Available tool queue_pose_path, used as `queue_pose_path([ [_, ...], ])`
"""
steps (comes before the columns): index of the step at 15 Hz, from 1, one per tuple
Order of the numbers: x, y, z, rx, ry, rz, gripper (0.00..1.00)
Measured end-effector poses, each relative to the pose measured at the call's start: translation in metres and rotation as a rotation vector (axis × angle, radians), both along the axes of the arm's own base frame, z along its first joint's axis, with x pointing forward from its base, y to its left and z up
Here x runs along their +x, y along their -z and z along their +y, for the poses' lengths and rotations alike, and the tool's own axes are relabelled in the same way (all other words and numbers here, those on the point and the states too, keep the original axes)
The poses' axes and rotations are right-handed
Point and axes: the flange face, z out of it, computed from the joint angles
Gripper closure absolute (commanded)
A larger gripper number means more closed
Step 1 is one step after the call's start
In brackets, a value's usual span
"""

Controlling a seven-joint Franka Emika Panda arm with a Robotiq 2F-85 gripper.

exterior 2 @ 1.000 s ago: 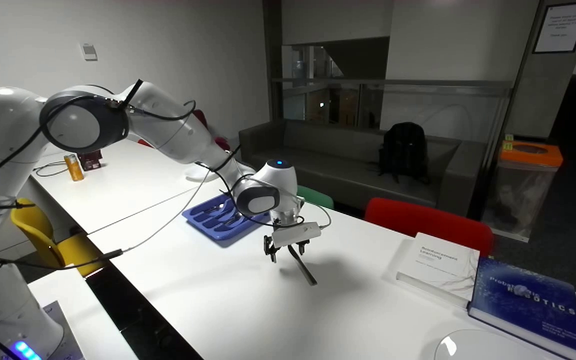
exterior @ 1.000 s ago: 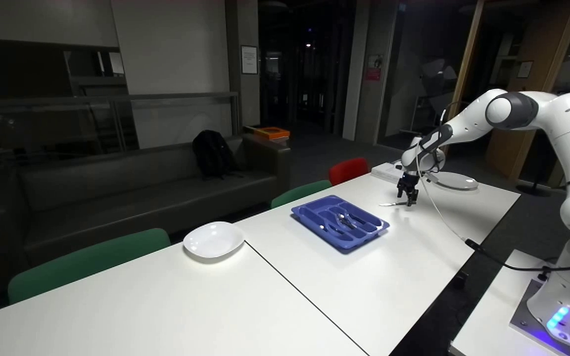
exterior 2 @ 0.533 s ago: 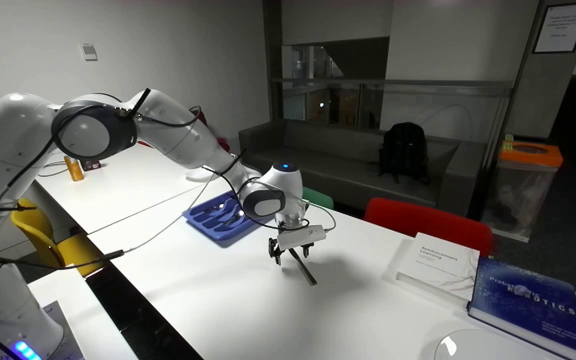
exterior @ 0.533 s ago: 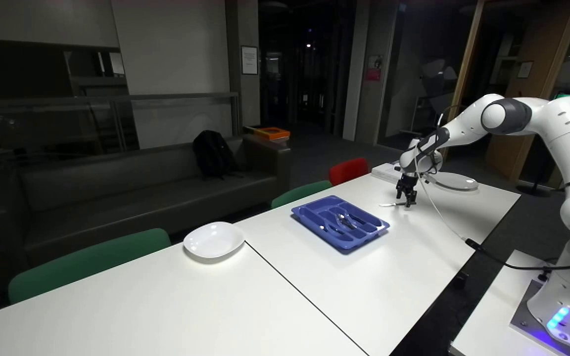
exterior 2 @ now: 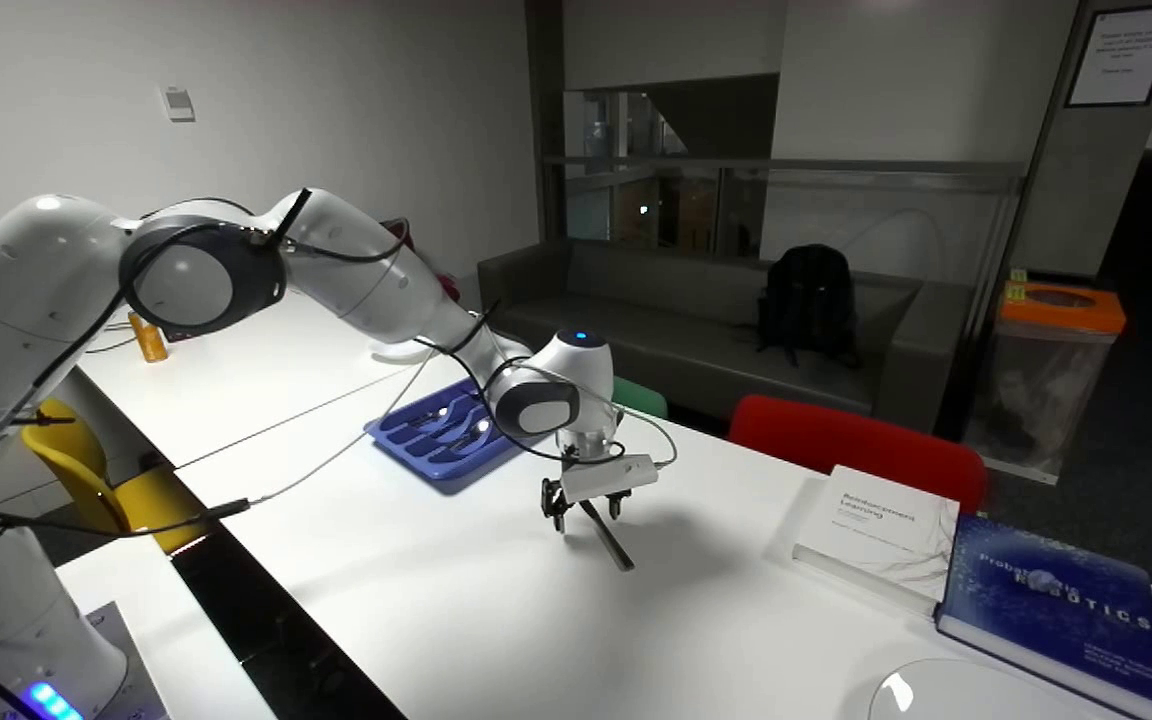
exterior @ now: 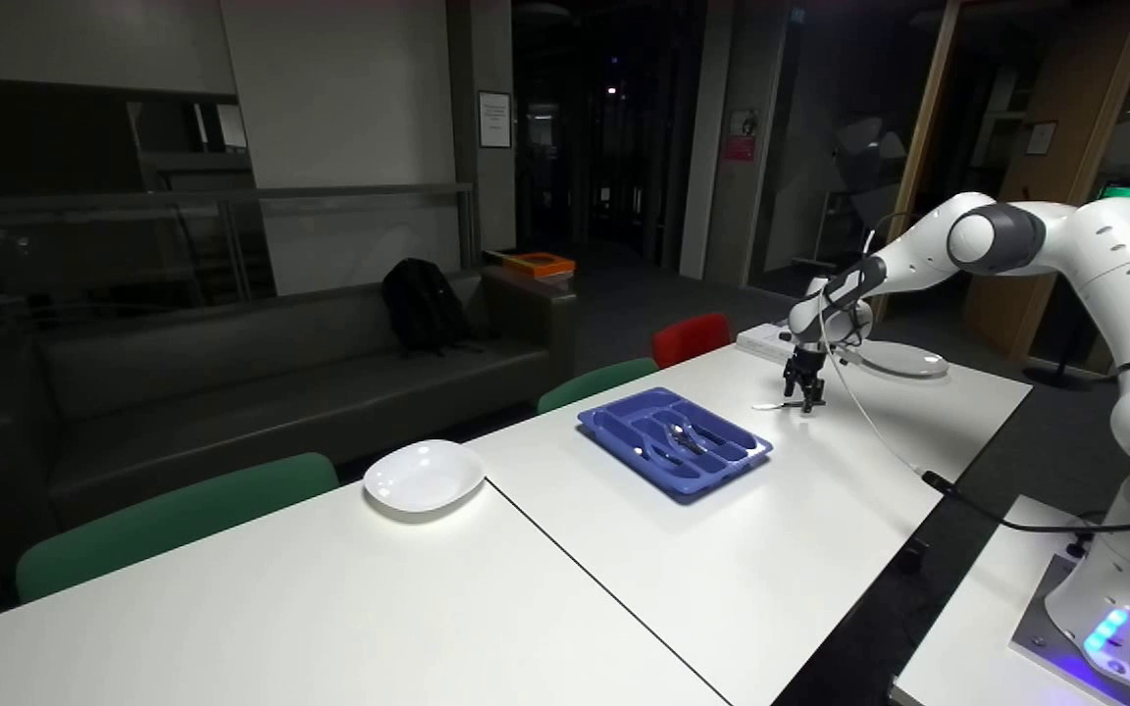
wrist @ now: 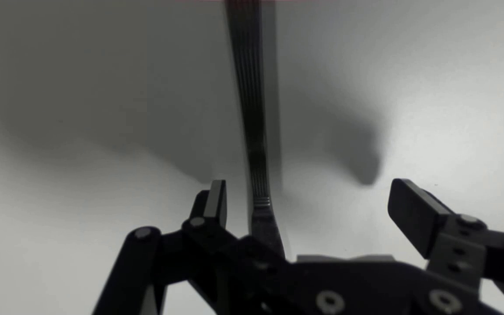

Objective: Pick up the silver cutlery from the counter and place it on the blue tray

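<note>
On the white counter (exterior 2: 416, 580) lies one dark, slim piece of silver cutlery (exterior 2: 612, 540), its grooved length running up the wrist view (wrist: 252, 96). My gripper (wrist: 309, 188) is open around this piece. The left finger (wrist: 217, 199) stands close beside it and the right one well off, with neither pad seen touching. In both exterior views the gripper (exterior 2: 587, 518) is low over the counter at the utensil's end, which the gripper partly hides. The blue tray (exterior: 634, 464) rests apart from it, with other cutlery (exterior: 688, 439) in its compartments.
A white bowl-like plate (exterior: 423, 478) stands near the counter's seam. A white book (exterior 2: 876, 535) and a blue book (exterior 2: 1061, 610) lie past the gripper, near a round pale plate (exterior: 903, 359). A cable (exterior 2: 336, 455) hangs from the arm across the counter.
The arm has sunk a little, and the gripper has shifted slightly over the utensil while staying open. Cutlery and tray have not moved.
</note>
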Motion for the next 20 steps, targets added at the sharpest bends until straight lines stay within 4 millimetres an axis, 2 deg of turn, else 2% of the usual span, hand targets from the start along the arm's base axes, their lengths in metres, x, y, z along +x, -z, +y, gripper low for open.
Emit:
queue_pose_path([
  [8, 0.002, 0.011, -0.007, 0.009, 0.003, 0.038, 0.00],
  [9, 0.002, 0.012, -0.007, 0.009, 0.002, 0.043, 0.18],
  [17, 0.013, 0.003, -0.011, 0.005, 0.001, 0.040, 0.80],
  [20, 0.015, 0.001, -0.013, 0.006, 0.001, 0.043, 1.00],
])
